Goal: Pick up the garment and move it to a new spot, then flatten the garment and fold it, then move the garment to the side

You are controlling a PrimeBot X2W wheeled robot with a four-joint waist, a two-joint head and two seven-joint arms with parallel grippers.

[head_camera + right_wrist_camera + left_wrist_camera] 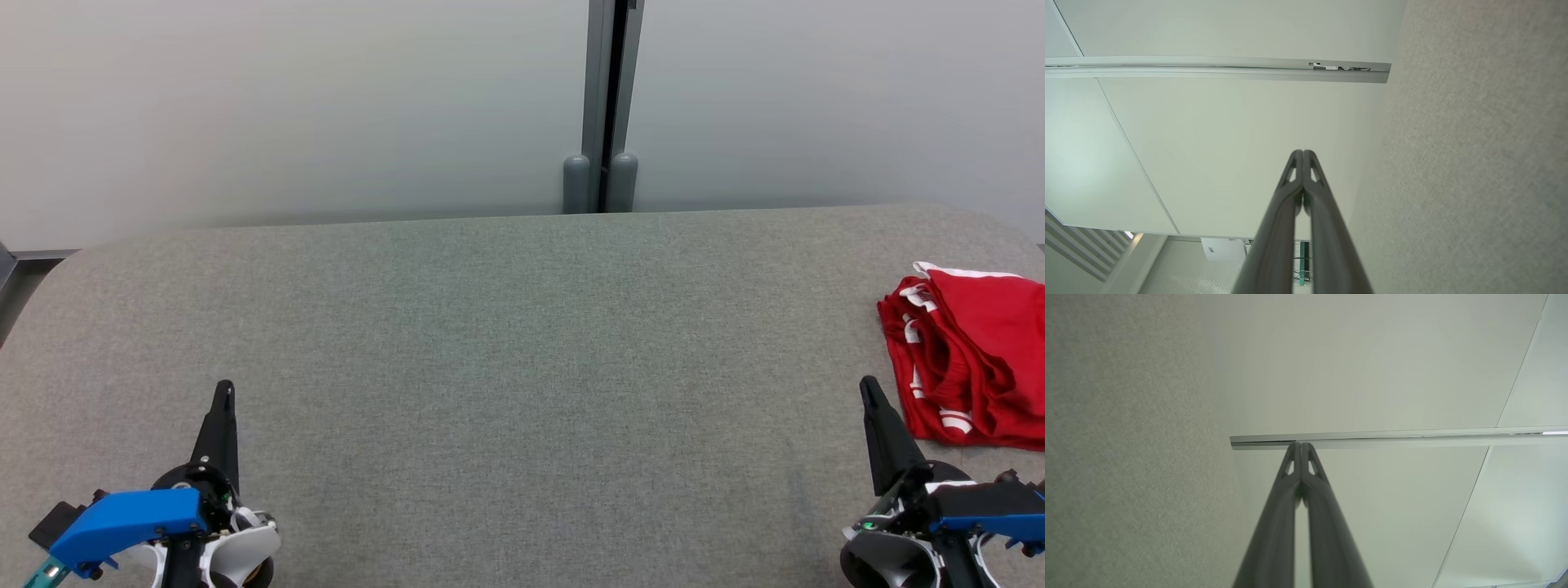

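We see the garment (976,359) as soft, slightly shiny red cloth, the table (490,343) in matt grey woven felt (rough-looking), wall panels (286,106) smooth

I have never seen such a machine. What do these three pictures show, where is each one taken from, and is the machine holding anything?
This is a two-armed robot at a grey fabric-covered table. The wide picture comes from its head camera, looking down. The left gripper and right gripper end in long dark jaws, which are shut and hold nothing. A folded red garment with white trim lies at the table's right edge, just beyond the right gripper. The other two pictures come from cameras on the wrists, looking along the shut jaws toward pale wall panels.
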